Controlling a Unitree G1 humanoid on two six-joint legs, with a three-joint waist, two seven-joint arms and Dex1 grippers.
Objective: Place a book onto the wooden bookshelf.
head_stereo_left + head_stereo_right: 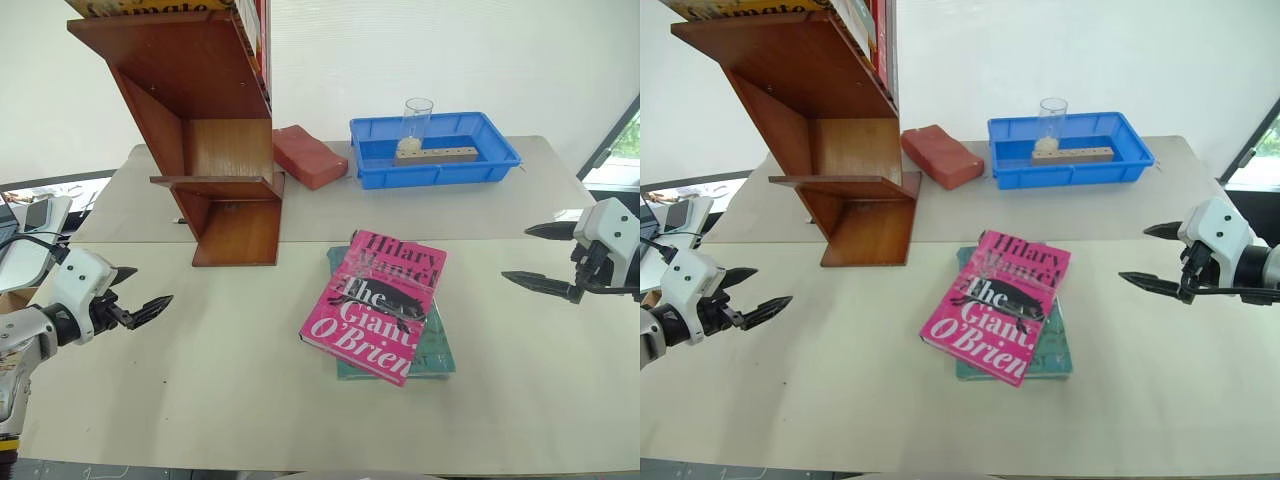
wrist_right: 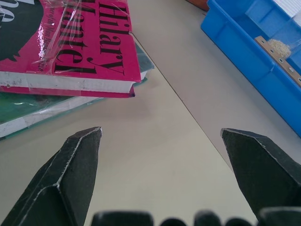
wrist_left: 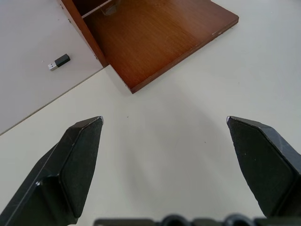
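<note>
Pale tabletop (image 1: 200,380), both claws (image 1: 140,300) (image 1: 545,258) released, empty; I'd pinch pink Mantel paperback's (image 1: 375,305) overhanging 3 o'clock edge—light, floppy, slick wrap.

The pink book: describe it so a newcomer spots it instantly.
On the table, in front of the blue tray, two books lie stacked. The pink book is the top one, lettered "The Giant, O'Brien", lying askew on the teal-green book.

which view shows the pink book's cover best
The left eye view: the pink book lies whole, its title readable, on a teal book. The right eye view matches it. The right wrist view shows one corner and its page edge.
</note>
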